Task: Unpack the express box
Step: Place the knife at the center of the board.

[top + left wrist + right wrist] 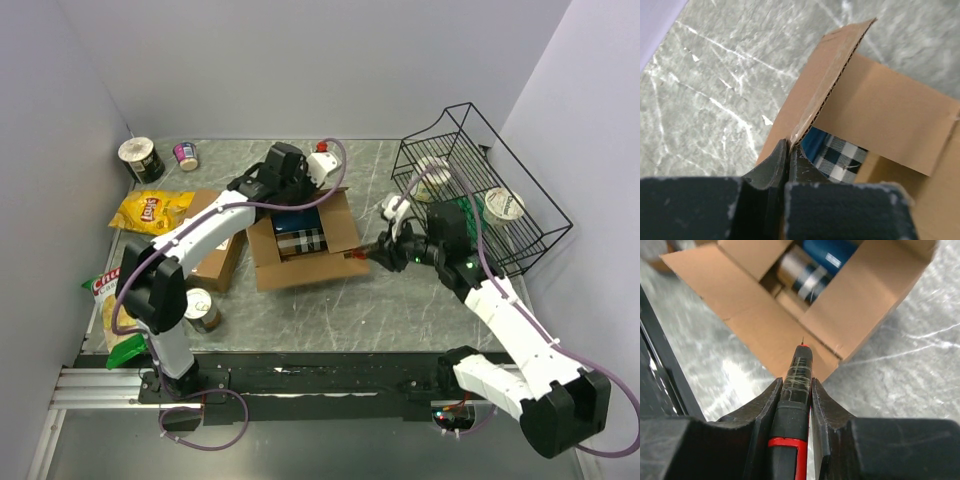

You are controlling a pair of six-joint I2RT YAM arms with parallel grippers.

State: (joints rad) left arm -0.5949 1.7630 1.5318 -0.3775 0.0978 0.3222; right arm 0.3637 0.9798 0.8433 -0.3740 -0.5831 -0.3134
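Observation:
The express box stands open mid-table, flaps spread. Inside lie a blue-and-white checked package and a blue item. My left gripper is at the box's far side, shut on the edge of the back flap, which stands up from my fingertips; the checked package shows below it. My right gripper hovers just right of the box, shut on a black-and-red cutter whose tip points at the near flap. A cylindrical item lies inside.
A black wire basket with cups stands at the right. Left of the open box are a closed carton, a yellow chip bag, a can, another snack bag, and cups at the back.

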